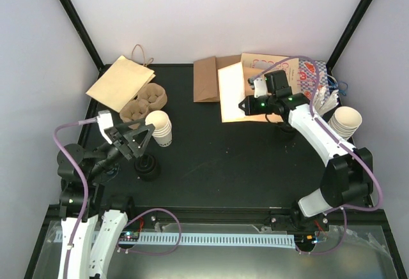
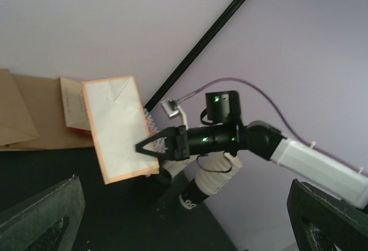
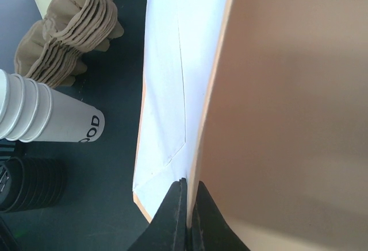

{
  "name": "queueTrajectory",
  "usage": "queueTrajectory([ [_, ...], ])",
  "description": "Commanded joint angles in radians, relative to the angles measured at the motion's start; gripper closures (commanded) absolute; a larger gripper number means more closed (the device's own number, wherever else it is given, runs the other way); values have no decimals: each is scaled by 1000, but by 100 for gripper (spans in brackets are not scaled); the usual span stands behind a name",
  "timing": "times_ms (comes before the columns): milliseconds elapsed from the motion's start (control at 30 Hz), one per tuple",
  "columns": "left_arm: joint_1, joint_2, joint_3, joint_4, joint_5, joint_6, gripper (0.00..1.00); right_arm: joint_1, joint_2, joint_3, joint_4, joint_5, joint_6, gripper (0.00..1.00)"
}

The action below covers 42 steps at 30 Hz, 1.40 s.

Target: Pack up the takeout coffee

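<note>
Early stage: my right pincer (image 1: 243, 106) is clamped on the paper bag (image 1: 231, 90) rim just right of the surface's middle, my left pincer (image 1: 142, 143) is wide apart beside the cup stack (image 1: 161, 128) near the left edge with the lid stack (image 1: 148, 167) just nearer, and I see no lidded coffee, nothing bagged yet.

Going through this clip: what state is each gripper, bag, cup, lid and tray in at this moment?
left gripper: open, empty
right gripper: shut on the paper bag's edge
paper bag: held by one edge, tilted
cup stack: nested, lidless
lid stack: stacked, on no cup
pulp trays: nested, empty
brown bag: folded flat
</note>
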Motion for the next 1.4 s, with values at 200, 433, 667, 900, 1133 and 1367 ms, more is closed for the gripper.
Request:
queueTrajectory([
  [200,-5,42,-55,-124,25,209,1,47,-27,19,-71,24,-16,99],
  [433,-5,125,-54,-157,-13,253,1,114,-41,41,-139,73,-9,99],
  [667,-5,133,-100,-115,-6,214,1,211,-75,22,-185,131,-3,99],
  [900,-5,157,-138,-129,67,174,1,311,-92,-73,-150,164,49,99],
  [1133,-4,139,-119,-298,-162,120,1,348,-43,-158,-56,157,122,96],
  [1367,10,146,-68,-348,-110,145,1,350,1,-213,63,91,181,81],
])
